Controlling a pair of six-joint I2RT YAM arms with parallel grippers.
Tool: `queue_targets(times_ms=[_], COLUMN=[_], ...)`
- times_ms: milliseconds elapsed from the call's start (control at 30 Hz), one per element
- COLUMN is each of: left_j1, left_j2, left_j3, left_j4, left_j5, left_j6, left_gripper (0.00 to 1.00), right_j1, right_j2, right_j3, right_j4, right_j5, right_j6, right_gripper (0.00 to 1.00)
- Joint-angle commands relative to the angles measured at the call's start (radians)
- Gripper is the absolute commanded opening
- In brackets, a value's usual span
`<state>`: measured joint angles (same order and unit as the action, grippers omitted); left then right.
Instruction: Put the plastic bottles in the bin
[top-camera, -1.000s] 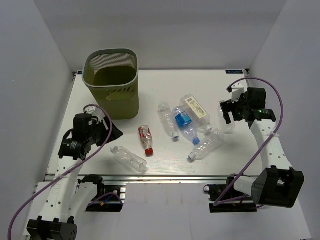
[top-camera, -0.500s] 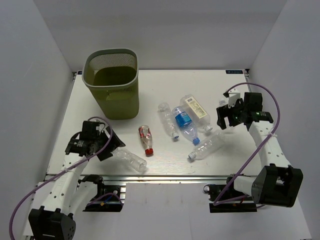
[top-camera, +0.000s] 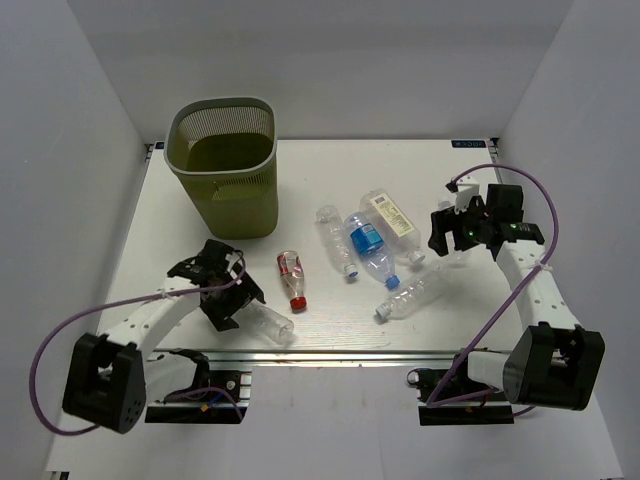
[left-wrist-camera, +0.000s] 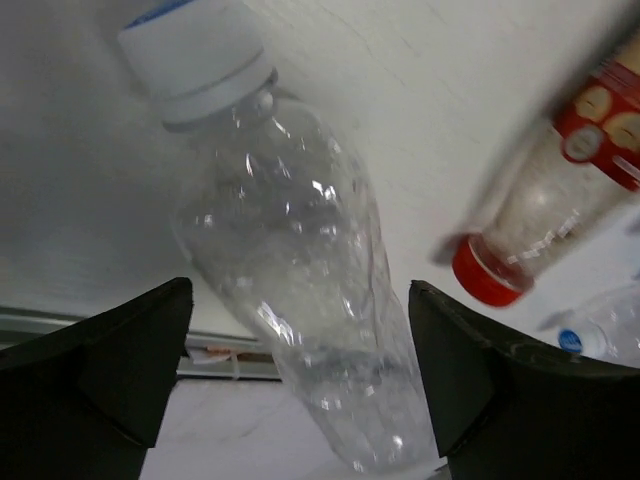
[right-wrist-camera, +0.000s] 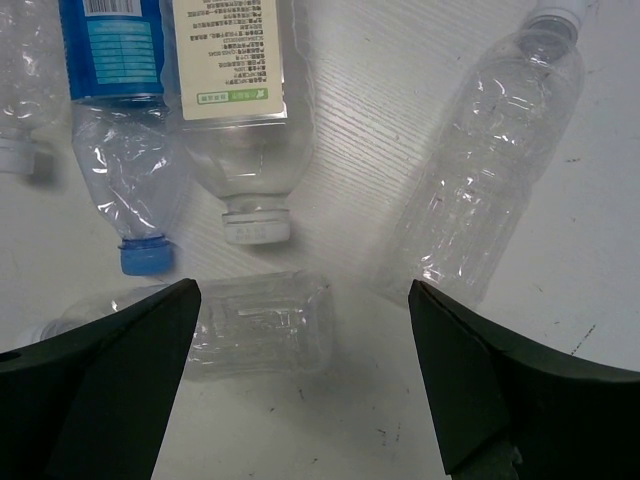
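Note:
Several plastic bottles lie on the white table. A bare clear bottle (top-camera: 264, 319) with a white cap lies near the front edge; in the left wrist view this bottle (left-wrist-camera: 290, 270) sits between the jaws of my left gripper (left-wrist-camera: 300, 370), which stand wide and clear of it. My left gripper (top-camera: 235, 298) is open. A red-capped bottle (top-camera: 291, 276) lies to its right. My right gripper (top-camera: 445, 238) hovers open over a bare bottle (right-wrist-camera: 255, 325), beside a blue-labelled bottle (right-wrist-camera: 125, 120), a cream-labelled bottle (right-wrist-camera: 240, 110) and another bare one (right-wrist-camera: 490, 170). The olive bin (top-camera: 222, 165) stands at the back left.
Another bare bottle (top-camera: 335, 238) lies left of the blue-labelled one, and a clear bottle (top-camera: 415, 295) lies toward the front right. The table's front rail (top-camera: 320, 352) runs just below the left gripper. White walls close in the left, back and right sides.
My left arm has swung down and right from beside the bin to the bare bottle at the front, and its jaws have spread wide. The right gripper shifted slightly left.

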<state>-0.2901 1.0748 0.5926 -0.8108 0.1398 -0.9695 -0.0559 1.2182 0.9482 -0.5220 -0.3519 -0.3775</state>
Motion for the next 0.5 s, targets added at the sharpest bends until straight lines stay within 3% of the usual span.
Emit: queue_targets(times_ms=[0, 67, 167, 200, 233, 267, 300, 333, 400, 467], left_j1=[-0.047, -0.084, -0.138, -0.150, -0.176, -0.190, -0.205, -0.221, -0.273, -0.322], left_j2=[0.092, 0.135, 0.149, 0.149, 0.139, 0.128, 0.117, 0.088, 0.060, 0.060], left_j3=[-0.014, 0.001, 0.056, 0.084, 0.099, 0.117, 0.165, 0.196, 0.317, 0.495], left_j4=[0.116, 0.147, 0.159, 0.159, 0.159, 0.159, 0.147, 0.147, 0.166, 0.167], left_j5=[-0.083, -0.107, -0.134, -0.134, -0.134, -0.134, -0.134, -0.120, -0.094, -0.060], left_j6=[-0.060, -0.070, -0.058, -0.049, -0.026, -0.015, -0.002, 0.015, 0.105, 0.234], left_gripper=[0.96, 0.92, 0.68, 0.62, 0.47, 0.41, 0.34, 0.30, 0.30, 0.27], right_j1=[0.001, 0.001, 0.008, 0.014, 0.016, 0.046, 0.054, 0.089, 0.177, 0.272], right_j2=[-0.026, -0.023, 0.004, 0.013, 0.020, 0.042, 0.050, 0.053, 0.069, 0.105], right_j3=[-0.002, 0.021, 0.073, 0.099, 0.110, 0.153, 0.167, 0.179, 0.210, 0.234], right_j4=[0.027, 0.014, -0.064, -0.097, -0.137, -0.166, -0.174, -0.180, -0.151, -0.124], right_j5=[-0.036, -0.088, -0.228, -0.351, -0.389, -0.425, -0.491, -0.499, -0.457, -0.421], right_j6=[-0.004, -0.026, -0.104, -0.150, -0.159, -0.172, -0.179, -0.172, -0.117, -0.068], right_gripper=[0.90, 0.90, 0.90, 0.90, 0.90, 0.85, 0.71, 0.63, 0.51, 0.49])
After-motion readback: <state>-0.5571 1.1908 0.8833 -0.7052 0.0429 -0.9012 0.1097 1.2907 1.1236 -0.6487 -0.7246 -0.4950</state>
